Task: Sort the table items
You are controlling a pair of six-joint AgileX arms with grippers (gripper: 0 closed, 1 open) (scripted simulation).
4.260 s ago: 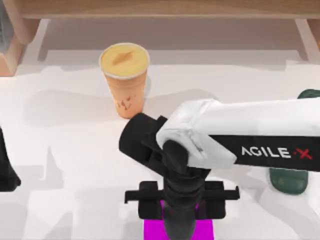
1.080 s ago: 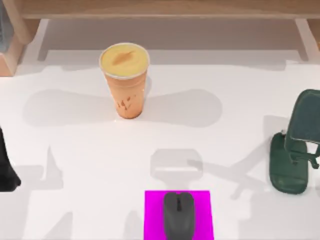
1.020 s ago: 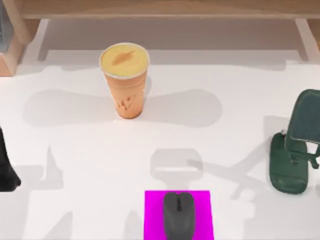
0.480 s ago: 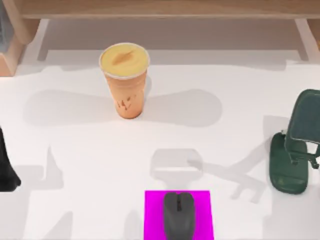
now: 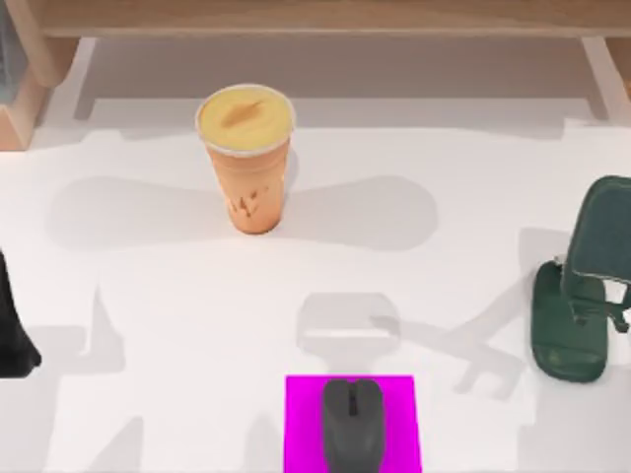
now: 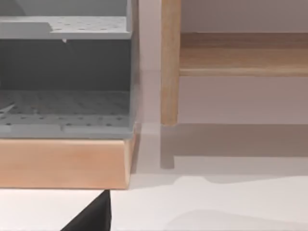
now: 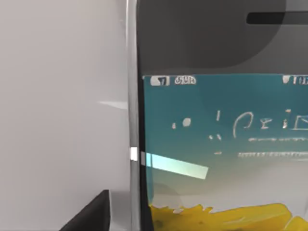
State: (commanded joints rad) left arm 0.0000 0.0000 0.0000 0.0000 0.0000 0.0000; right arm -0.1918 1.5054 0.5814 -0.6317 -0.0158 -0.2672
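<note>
A dark piece of the left arm (image 5: 12, 335) sits at the tabletop's (image 5: 177, 325) left edge; whether its gripper is spread or pressed together I cannot tell. The orange cup (image 5: 246, 158) stands upright, left of centre toward the back, seemingly unsorted. The grey mouse (image 5: 352, 424) lies on the magenta square (image 5: 301, 429) at the front, apparently placed. The green stand (image 5: 582, 296) at right looks unoccupied. The smartphone (image 7: 216, 144) is very close in the right wrist view, probably next; that gripper's state I cannot tell.
</note>
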